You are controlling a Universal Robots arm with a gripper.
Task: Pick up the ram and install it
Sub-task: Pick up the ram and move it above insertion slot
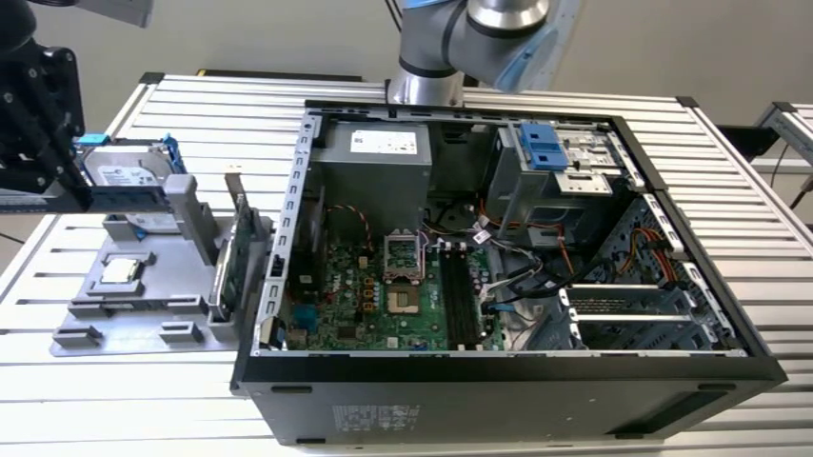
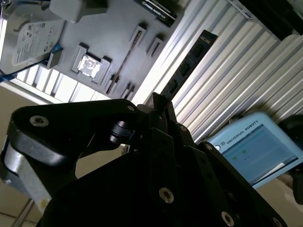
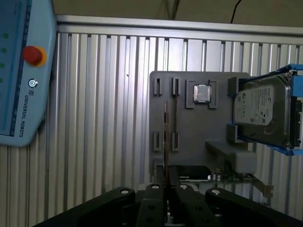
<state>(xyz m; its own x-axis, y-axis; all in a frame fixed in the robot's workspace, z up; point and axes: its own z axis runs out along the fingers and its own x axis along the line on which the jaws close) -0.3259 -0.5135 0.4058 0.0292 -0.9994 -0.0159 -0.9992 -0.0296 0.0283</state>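
Gripper (image 3: 165,187) clamped narrowly on the ram (image 2: 188,63), over the grey tray (image 3: 189,127) holding a hard drive (image 3: 260,111) and processor (image 3: 202,93); computer case (image 1: 508,369) open.

Case (image 1: 508,367) is lying open on top, so memory slots (image 1: 460,290) are sitting reachable from above. Cables (image 1: 515,286) are crowding their exterior view's right side, possibly overhanging one slot. Upright expansion card (image 1: 235,238) is standing on the tray, at the side next to the case. Claw (image 3: 165,189), gripping ram (image 2: 189,66), is hanging over the tray, with hard drive (image 3: 262,111) rising just beside.
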